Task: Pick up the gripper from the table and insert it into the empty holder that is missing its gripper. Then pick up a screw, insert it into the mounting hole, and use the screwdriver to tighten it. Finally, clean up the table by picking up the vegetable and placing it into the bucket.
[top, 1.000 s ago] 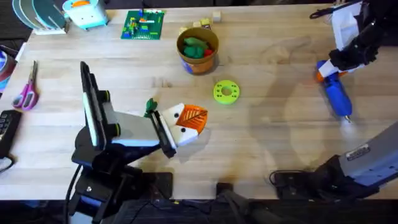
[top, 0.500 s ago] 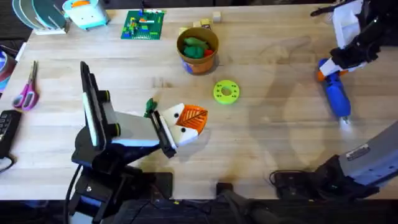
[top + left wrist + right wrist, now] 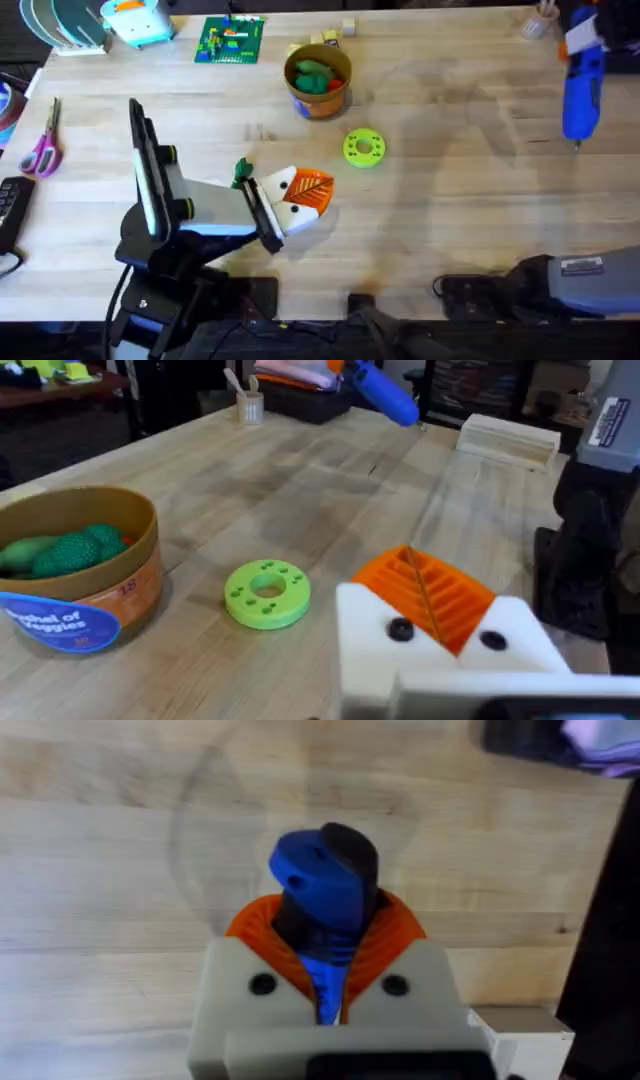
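Screwdriver [image 3: 581,90] lifted farther — between right pincer [image 3: 327,965] fingers.

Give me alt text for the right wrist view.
The right gripper, white with orange ribbed pads, is clamped on the blue screwdriver, whose blue and black end faces the camera. Below lies the light wooden table, with a dark object at one edge.

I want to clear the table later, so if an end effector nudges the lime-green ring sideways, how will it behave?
The lime-green ring lies flat on the table, so it will probably slide, not roll. It looks like rigid plastic and likely light, so a push may send it skidding. Its low, flat shape makes tipping unlikely.
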Robot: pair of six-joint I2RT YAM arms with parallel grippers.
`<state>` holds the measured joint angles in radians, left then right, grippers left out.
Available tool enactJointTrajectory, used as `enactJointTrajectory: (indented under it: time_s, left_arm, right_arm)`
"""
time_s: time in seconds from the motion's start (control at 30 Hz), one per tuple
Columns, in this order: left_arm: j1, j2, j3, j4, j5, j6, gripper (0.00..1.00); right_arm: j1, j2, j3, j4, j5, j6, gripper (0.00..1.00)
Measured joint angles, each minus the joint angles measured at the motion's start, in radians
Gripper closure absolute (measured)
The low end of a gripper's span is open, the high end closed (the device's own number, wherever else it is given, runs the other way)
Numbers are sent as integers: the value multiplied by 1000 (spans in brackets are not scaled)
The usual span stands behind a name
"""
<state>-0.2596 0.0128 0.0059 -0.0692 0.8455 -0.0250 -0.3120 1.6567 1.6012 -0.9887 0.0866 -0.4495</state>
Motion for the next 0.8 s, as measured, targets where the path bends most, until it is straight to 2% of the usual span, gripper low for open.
enactJointTrajectory:
  time_s: [0.27,0.53,0.67,0.8]
  left_arm:
    - [0,0,0,0,0,0,990]
    - [0,0,0,0,0,0,990]
    - [0,0,0,0,0,0,990]
    - [0,0,0,0,0,0,990]
  right_arm:
    - [18,-233,0,-6,-17,109,922]
    - [18,-409,-11,1,-67,181,922]
    - [19,-499,-88,66,-138,224,922]
    - [45,-578,-203,232,-229,303,922]
